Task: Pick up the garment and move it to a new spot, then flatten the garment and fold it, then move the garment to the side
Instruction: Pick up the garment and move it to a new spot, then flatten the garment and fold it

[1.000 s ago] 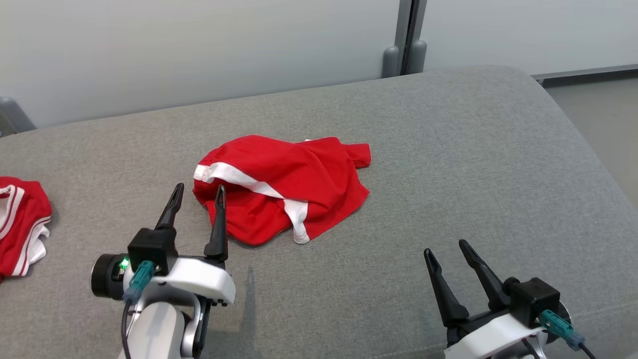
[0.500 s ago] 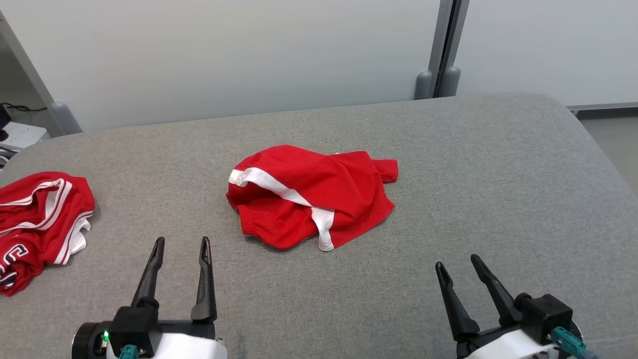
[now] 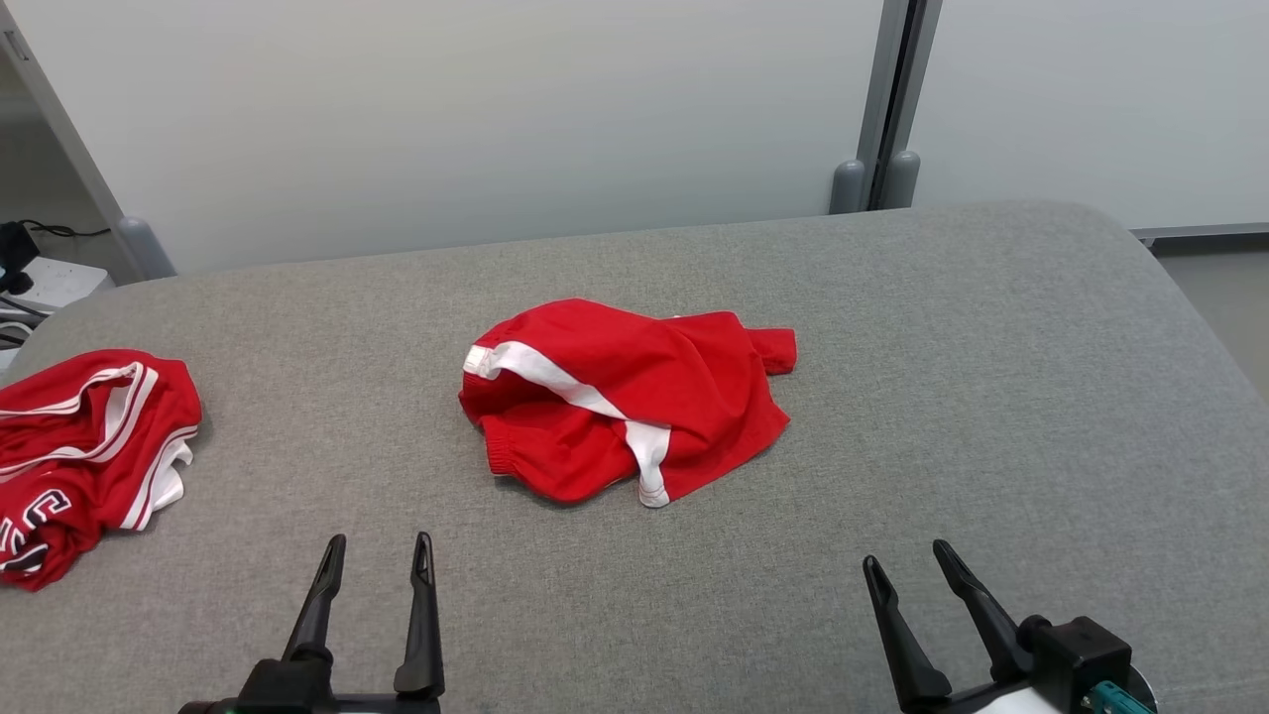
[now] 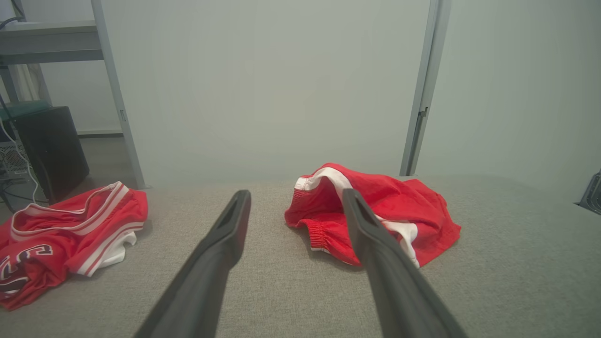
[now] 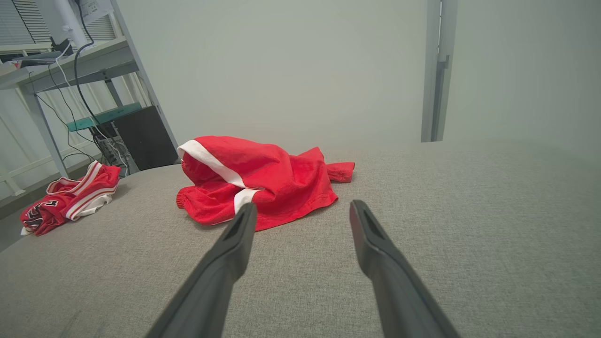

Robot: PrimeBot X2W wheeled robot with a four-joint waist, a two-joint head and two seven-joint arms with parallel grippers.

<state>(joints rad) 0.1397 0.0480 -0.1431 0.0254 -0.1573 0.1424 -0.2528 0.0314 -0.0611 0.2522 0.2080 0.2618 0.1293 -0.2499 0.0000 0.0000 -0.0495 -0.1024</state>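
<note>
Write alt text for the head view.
A crumpled red garment with a white stripe lies centred on a grey padded surface. The left gripper and right gripper sit open and empty at the bottom edge; a red jersey lies far left.

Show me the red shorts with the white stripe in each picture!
Head view: red shorts in the middle of the grey cushion.
Left wrist view: centre-right, partly behind the left tool.
Right wrist view: left of centre, beyond the right tool.
Shared landmark: red-and-white jersey, left of the shorts everywhere.
</note>
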